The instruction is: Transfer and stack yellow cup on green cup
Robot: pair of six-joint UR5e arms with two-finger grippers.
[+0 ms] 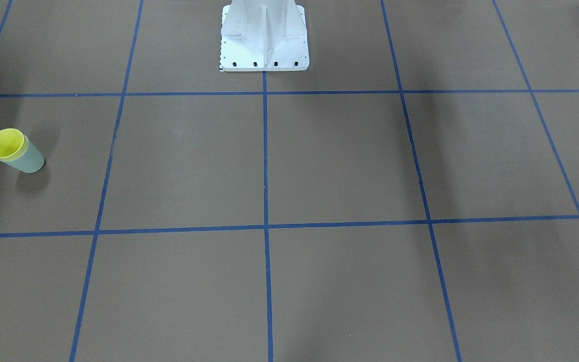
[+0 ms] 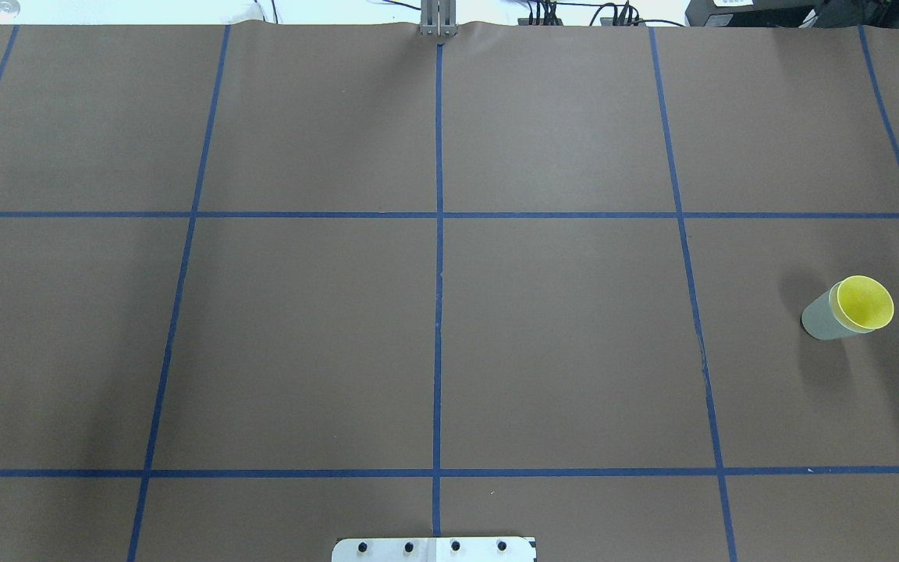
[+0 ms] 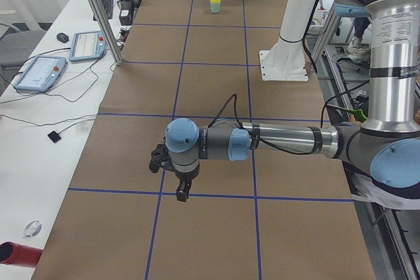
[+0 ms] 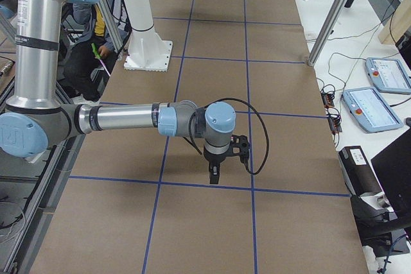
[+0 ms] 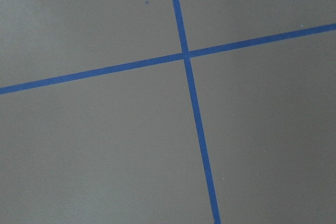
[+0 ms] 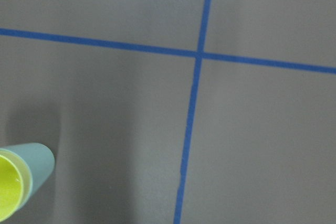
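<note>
And there's the yellow cup point(image 1: 5, 143), nested inside the green cup point(image 1: 29, 160), only its bright rim and inside showing above the mint wall. The pair stands upright on the brown bench point(image 1: 340, 161), well out to the robot's right of the white base point(image 1: 264, 45) and a little forward of it, inside one square of the blue tape grid point(image 1: 265, 151). The stack stands free. On that same side of the base the right fingers point(image 4: 214, 175) hang pointing down above the bench, apart from the cups; spread or pressed together, I cannot tell. On the base's other side the left fingers point(image 3: 180, 194) hang low over a tape line, and their state cannot be told either.
</note>
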